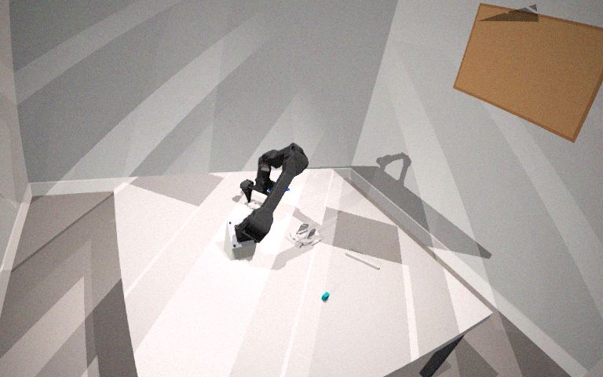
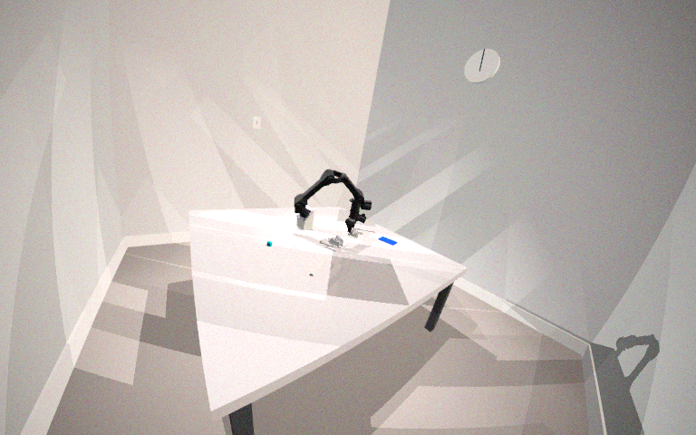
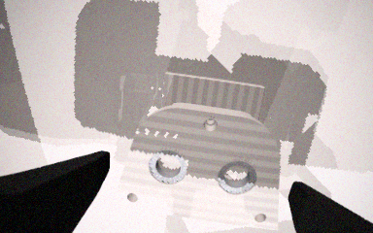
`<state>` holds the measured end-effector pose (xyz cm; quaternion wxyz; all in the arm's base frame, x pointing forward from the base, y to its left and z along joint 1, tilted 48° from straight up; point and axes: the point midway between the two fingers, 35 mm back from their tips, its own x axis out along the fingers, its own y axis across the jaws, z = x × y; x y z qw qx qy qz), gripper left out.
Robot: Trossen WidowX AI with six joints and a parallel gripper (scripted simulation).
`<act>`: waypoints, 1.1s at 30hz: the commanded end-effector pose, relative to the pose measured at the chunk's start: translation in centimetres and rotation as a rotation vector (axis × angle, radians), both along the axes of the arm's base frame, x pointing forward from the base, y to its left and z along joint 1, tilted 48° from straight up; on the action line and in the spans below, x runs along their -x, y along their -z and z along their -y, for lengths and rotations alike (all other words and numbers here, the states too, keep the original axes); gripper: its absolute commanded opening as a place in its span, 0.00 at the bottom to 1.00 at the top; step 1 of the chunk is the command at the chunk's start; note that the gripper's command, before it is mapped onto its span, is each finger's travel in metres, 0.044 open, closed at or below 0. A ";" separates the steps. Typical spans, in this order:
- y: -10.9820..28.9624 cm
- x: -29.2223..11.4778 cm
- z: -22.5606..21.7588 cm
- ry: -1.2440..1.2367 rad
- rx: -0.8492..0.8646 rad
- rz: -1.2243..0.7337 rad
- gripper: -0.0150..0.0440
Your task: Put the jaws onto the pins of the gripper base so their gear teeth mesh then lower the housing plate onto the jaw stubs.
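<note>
My gripper (image 1: 252, 200) (image 2: 351, 231) (image 3: 199, 176) is open and empty, pointing down. Its black fingers stand wide on either side of the pale housing plate (image 1: 254, 204) (image 2: 354, 234) (image 3: 209, 146), seen from above in the wrist view. The plate shows two grey-rimmed round holes, several small holes and a ribbed strip along its far edge. The fingers do not visibly touch it. The pale gripper base (image 1: 295, 238) lies apart from the plate, nearer the table's middle; the assembly also shows in the exterior view. Two grey jaws stand on it; whether their teeth mesh is too small to tell.
A blue flat piece (image 1: 284, 189) (image 2: 387, 240) lies beyond the plate. A thin pale rod (image 1: 362, 261) and a small teal block (image 1: 325, 296) (image 2: 269, 243) lie farther out on the table. The arm's pale mount (image 1: 242, 252) (image 2: 304, 221) stands beside the base.
</note>
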<state>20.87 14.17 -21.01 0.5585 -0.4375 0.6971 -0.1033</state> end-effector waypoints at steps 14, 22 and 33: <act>0.8 0.1 1.0 -0.006 0.006 -0.004 1.00; 0.8 0.1 1.0 -0.006 0.006 -0.004 1.00; 0.8 0.1 1.0 -0.001 0.005 -0.003 0.93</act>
